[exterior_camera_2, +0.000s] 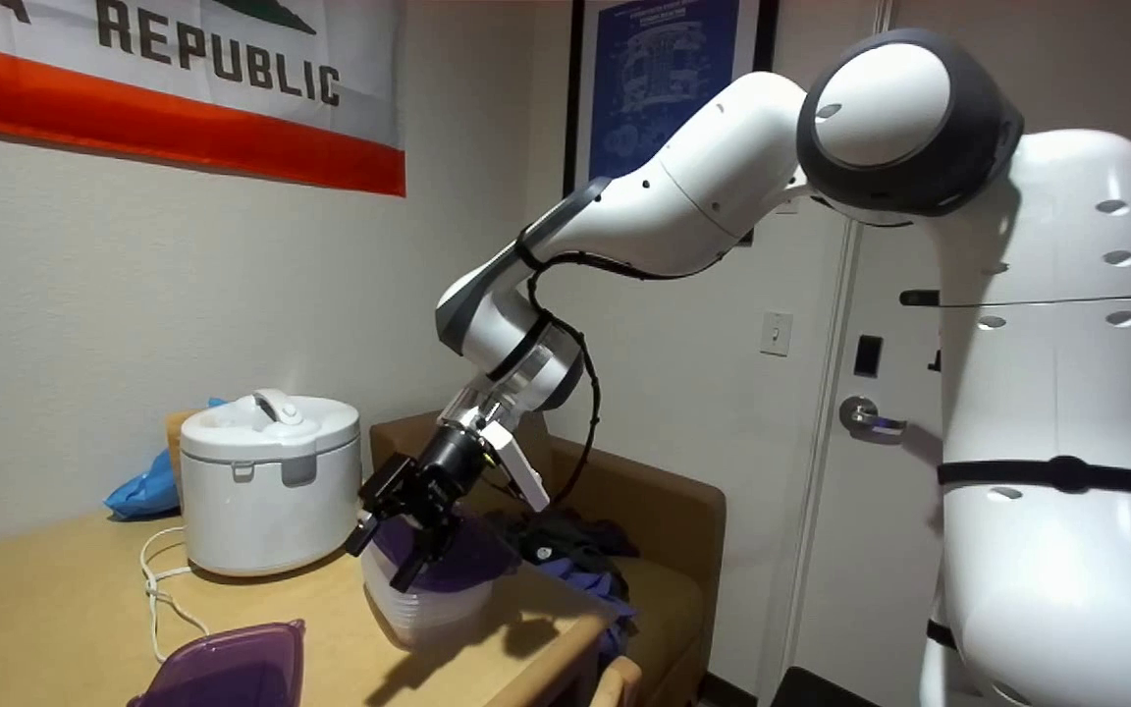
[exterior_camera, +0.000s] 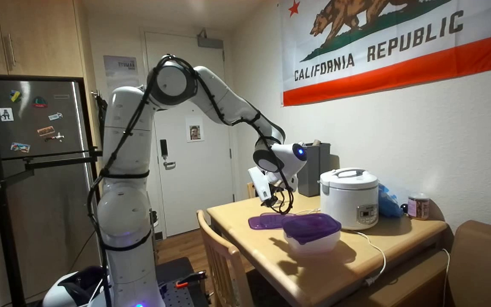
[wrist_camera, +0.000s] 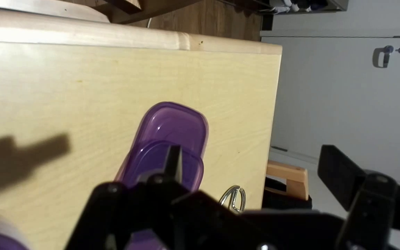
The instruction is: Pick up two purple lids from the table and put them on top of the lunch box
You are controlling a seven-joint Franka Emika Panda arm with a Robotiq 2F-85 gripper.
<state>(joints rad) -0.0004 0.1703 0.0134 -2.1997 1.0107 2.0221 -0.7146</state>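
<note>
hovering near the lunch box [exterior_camera: 313, 245] with gripper [exterior_camera_2: 377, 566] fingers parted, empty; best pinch by the rim likely light, slippery purple lids [exterior_camera: 267, 221] beside it.

Free table [wrist_camera: 234, 93] beside purple lids [wrist_camera: 179, 128], cooker [exterior_camera: 343, 204] obstructing near wall [exterior_camera: 441, 145]

pincer [wrist_camera: 253, 163] spread apart; purple lids [wrist_camera: 177, 132] overlapping on tbl [wrist_camera: 227, 86], metal obj [wrist_camera: 234, 198] nearby.
</note>
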